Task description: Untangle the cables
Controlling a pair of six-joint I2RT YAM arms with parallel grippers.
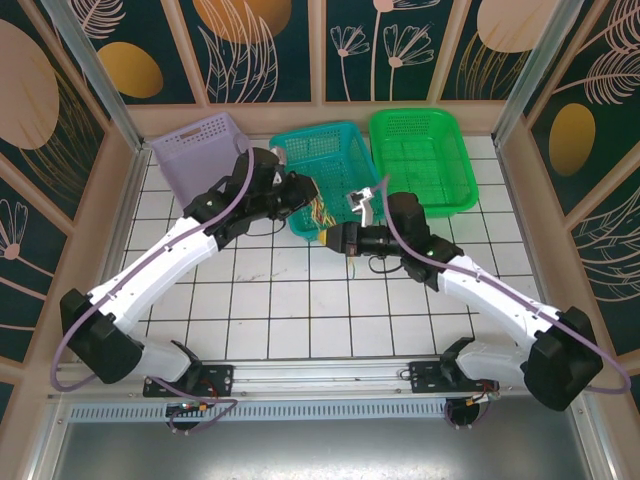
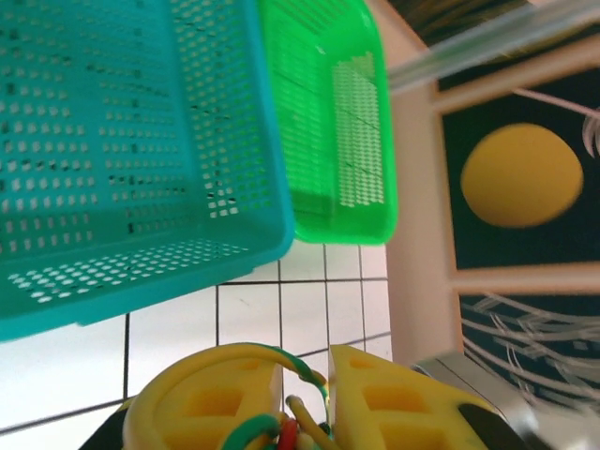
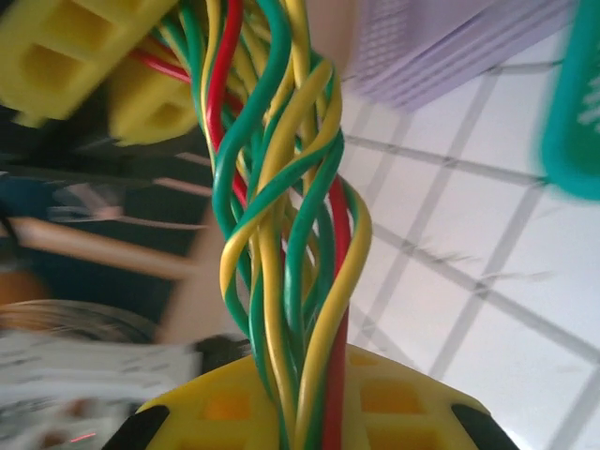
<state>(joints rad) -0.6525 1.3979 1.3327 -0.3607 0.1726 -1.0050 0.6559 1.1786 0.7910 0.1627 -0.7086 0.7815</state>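
Note:
The cables (image 1: 319, 214) are a twisted bundle of green, yellow and red strands, stretched between my two grippers above the tiled table in front of the teal basket. In the right wrist view the cables (image 3: 281, 234) run from my right gripper (image 3: 309, 417), shut on them at the bottom, up to the left gripper's yellow fingers (image 3: 84, 56) at the top left. Seen from the left wrist, my left gripper (image 2: 305, 408) is shut on the cables (image 2: 309, 422), with a green-yellow loop arching between its fingers. From above, the left gripper (image 1: 303, 197) and right gripper (image 1: 337, 238) sit close together.
Three baskets stand along the back: a lilac one (image 1: 200, 150), a teal one (image 1: 325, 160) and a green one (image 1: 420, 160). The teal basket (image 2: 141, 169) stands on the table just behind the left gripper. White tiled table (image 1: 290, 310) lies open in front of the arms.

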